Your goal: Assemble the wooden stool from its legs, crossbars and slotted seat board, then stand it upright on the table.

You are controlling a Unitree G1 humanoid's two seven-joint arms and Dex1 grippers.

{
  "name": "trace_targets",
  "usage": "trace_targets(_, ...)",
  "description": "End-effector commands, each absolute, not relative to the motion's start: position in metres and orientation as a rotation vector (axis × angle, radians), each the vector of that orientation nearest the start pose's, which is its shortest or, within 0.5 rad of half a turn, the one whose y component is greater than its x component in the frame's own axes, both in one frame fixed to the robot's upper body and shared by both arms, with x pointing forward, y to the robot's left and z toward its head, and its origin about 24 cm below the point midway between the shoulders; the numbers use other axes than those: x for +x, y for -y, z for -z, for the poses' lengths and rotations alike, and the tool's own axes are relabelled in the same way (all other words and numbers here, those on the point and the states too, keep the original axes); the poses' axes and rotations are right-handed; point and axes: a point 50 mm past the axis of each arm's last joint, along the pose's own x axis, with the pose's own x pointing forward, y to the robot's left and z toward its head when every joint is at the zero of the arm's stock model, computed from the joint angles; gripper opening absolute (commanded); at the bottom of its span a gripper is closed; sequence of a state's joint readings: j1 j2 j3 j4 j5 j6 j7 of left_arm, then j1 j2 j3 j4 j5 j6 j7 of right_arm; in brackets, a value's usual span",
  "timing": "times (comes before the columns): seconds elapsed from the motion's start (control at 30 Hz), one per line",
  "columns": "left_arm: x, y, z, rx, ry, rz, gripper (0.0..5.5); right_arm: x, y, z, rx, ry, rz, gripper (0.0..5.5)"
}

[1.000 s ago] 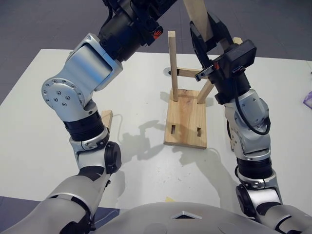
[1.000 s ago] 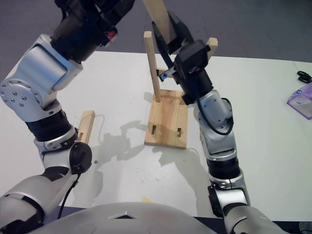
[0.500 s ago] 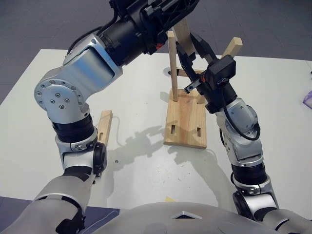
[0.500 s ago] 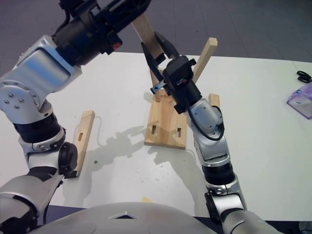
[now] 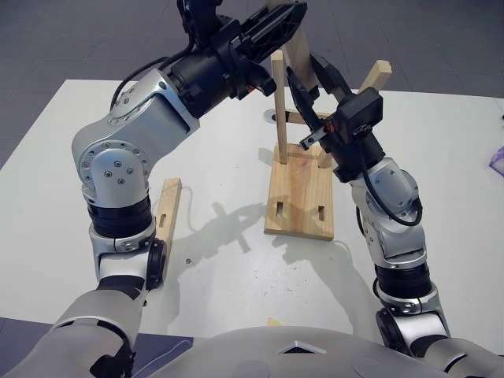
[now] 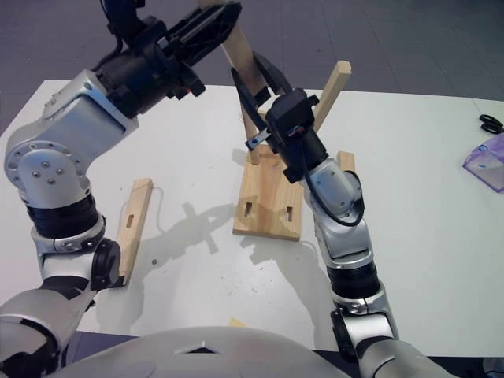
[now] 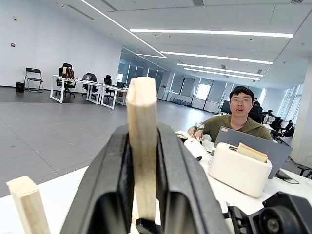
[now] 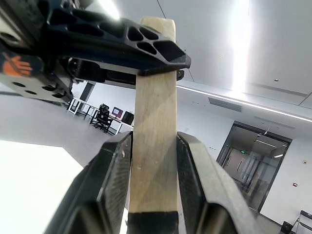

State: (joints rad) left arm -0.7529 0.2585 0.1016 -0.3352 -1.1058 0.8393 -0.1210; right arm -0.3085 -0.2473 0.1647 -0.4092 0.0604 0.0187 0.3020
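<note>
The loose leg (image 5: 298,49) is hanging in the air over the far end of the seat board (image 5: 299,193), tilted. Both tools are clamping it: the left gripper (image 6: 224,16) near its top, the right gripper (image 8: 155,141) lower down. The board is lying flat on the table (image 5: 63,157), its far slots holding an upright leg (image 5: 279,102) and a leaning leg (image 5: 376,75), seemingly joined by a crossbar (image 5: 293,118). Two near slots (image 5: 279,208) are showing as dark holes. A wooden bar (image 5: 169,209) is lying well apart on the left.
</note>
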Motion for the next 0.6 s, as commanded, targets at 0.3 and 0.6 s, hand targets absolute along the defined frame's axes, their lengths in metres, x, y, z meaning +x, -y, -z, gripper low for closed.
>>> trace_targets(0.3, 0.287, -0.230, -0.241, -0.145, 0.142, 0.160, 0.44, 0.252, 0.131, -0.175, -0.294, 0.482, -0.404, 3.40)
trace_targets(0.6, 0.241, -0.276, -0.192, -0.337, -0.160, 0.060, 0.44, 0.235, 0.167, -0.159, -0.328, 0.363, -0.260, 4.85)
